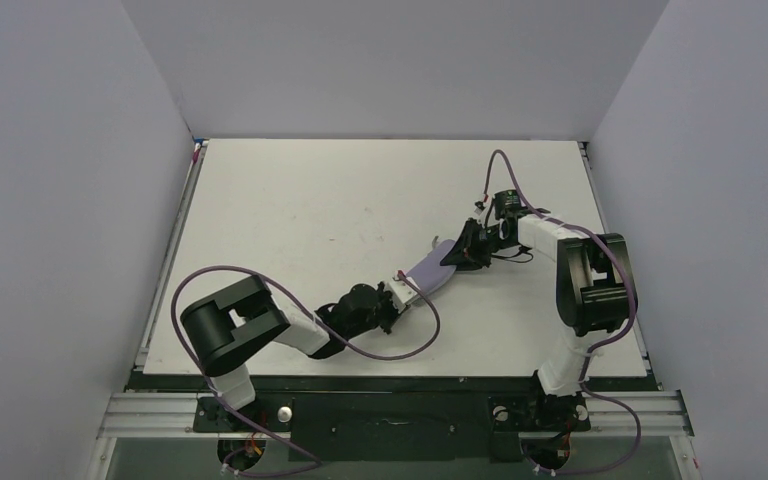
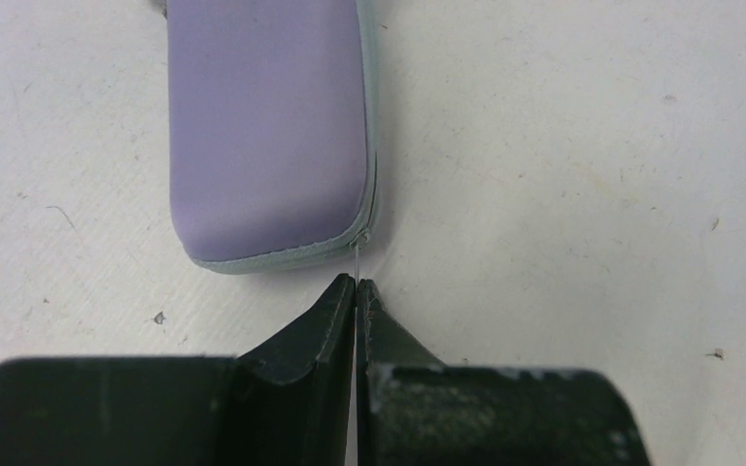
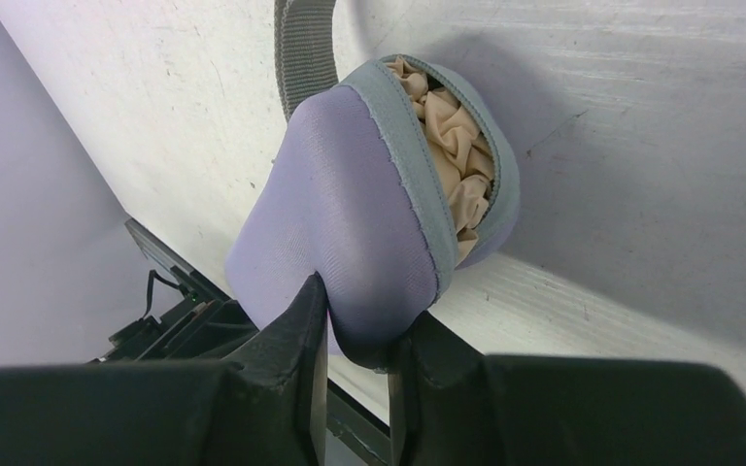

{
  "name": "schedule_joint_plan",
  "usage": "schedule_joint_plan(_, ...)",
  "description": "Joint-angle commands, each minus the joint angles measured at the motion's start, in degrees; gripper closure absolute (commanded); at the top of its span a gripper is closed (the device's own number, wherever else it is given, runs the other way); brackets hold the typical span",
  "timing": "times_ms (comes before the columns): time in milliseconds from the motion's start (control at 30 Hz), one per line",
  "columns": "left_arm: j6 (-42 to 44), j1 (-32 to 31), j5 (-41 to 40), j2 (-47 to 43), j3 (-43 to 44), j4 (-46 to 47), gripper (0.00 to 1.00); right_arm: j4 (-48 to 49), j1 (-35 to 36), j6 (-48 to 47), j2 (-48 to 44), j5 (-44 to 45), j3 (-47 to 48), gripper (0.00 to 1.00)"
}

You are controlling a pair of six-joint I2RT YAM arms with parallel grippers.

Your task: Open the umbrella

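The lavender case lies on the white table between my two arms. Its far end gapes along the grey zip, and the umbrella's tan fabric shows bunched inside; shaft and handle are hidden. My right gripper is shut on a fold of the case's lavender cloth beside that opening. My left gripper sits at the case's near rounded end, jaws pressed together on a thin pale strand that runs from the zip's corner.
A grey strap loops off the case's far end onto the table. The left arm's purple cable curls over the table near the front rail. Grey walls close in the left, back and right sides.
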Motion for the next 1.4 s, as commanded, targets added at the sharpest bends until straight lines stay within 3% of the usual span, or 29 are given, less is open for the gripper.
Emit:
schedule_joint_plan(0, -1.2, 0.1, -2.5, -3.4, -2.1, -2.3, 1.0, -1.5, -1.0, -5.8, 3.3, 15.1, -1.2, 1.0)
schedule_joint_plan(200, -1.1, 1.2, -3.1, -4.8, -3.4, -3.9, 1.0, -2.7, -1.4, -10.4, 2.8, 13.2, -1.0, 1.0)
schedule_joint_plan(933, 6.3, 6.2, 1.5, -1.5, -0.7, -2.0, 1.0, -20.7, 4.1, -43.8, 7.0, 6.8, 7.0, 1.0)
schedule_joint_plan(1367, 6.9, 6.7, 3.0, 2.4, 4.1, -1.5, 1.0, -24.7, 7.0, -49.8, 7.7, 4.7, 8.9, 1.0)
